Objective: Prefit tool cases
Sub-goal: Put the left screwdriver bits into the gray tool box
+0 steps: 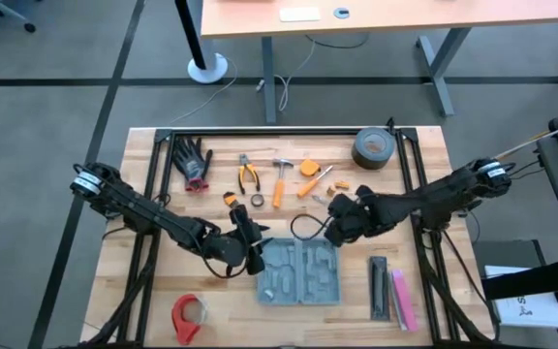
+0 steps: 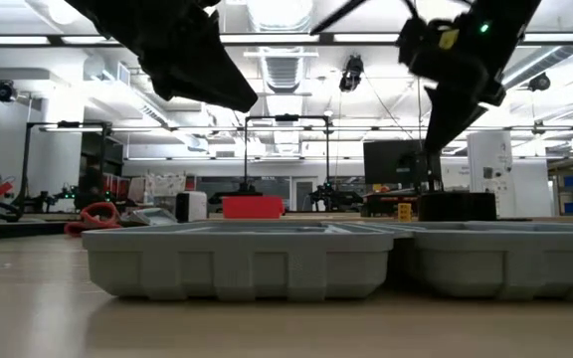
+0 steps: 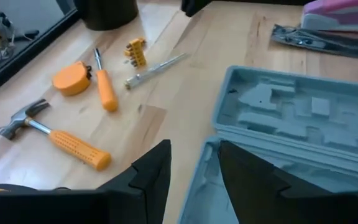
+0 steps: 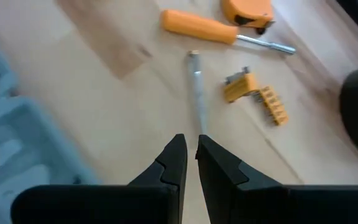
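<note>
Blue-grey plastic is what draws the eye from above: the tool case [image 1: 300,272] lies opened flat on the wooden table [image 1: 163,291], near the front edge and about midway across, its moulded trays facing up. The left gripper [image 1: 248,244] hangs at the case's left rear corner, and the right gripper [image 1: 338,221] sits just behind the case's right half. Farther back lie a pair of black gloves [image 1: 194,162], pliers [image 1: 249,174], a hammer [image 1: 280,180], an orange tape measure [image 1: 309,167] and a roll of dark tape [image 1: 373,148]; a red tape dispenser [image 1: 188,315] sits at the front left, and black and pink bars [image 1: 391,291] lie to the right of the case. At table height, the case [image 2: 346,261] fills the width as two grey trays side by side, both arms dark shapes overhead. From the left wrist, the fingers [image 3: 151,177] stand apart, holding nothing, one on each side of the case's [image 3: 294,118] near rim; the hammer [image 3: 55,137], a screwdriver [image 3: 105,87] and the tape measure [image 3: 72,79] lie beyond. From the right wrist, the fingers [image 4: 175,163] are nearly together with only a slit between them, empty, over bare wood, pointing toward a thin metal rod [image 4: 197,93] and an orange bit holder [image 4: 253,93].
</note>
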Available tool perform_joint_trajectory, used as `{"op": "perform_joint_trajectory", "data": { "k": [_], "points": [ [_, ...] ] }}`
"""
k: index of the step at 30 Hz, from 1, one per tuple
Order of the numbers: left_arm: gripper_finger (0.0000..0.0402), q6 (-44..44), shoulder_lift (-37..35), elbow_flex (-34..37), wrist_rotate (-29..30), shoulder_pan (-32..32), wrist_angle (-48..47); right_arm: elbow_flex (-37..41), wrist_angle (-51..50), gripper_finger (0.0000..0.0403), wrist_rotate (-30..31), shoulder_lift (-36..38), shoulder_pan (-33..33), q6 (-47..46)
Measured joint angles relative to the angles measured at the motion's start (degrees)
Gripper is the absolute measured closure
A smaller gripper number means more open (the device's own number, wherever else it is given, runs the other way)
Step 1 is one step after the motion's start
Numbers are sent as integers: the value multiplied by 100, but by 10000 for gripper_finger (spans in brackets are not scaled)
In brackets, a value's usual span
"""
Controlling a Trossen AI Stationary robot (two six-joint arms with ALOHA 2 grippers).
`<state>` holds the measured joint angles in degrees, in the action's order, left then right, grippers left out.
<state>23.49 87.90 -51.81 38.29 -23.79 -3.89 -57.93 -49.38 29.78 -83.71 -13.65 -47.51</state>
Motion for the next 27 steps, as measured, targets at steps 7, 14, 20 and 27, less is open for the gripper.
{"op": "perform_joint_trajectory", "data": {
  "k": [7,14,20,27],
  "points": [
    [279,-7,0,0,7,130,158,109,55,378,-173,87,810,685],
    [287,81,0,0,12,257,163,111,185,368,-662,86,1521,1585],
    [278,173,0,1,-60,271,165,112,214,356,-1013,86,1885,1910],
    [268,390,0,109,-91,271,152,321,477,352,-1405,40,2147,2184]
  ]
}}
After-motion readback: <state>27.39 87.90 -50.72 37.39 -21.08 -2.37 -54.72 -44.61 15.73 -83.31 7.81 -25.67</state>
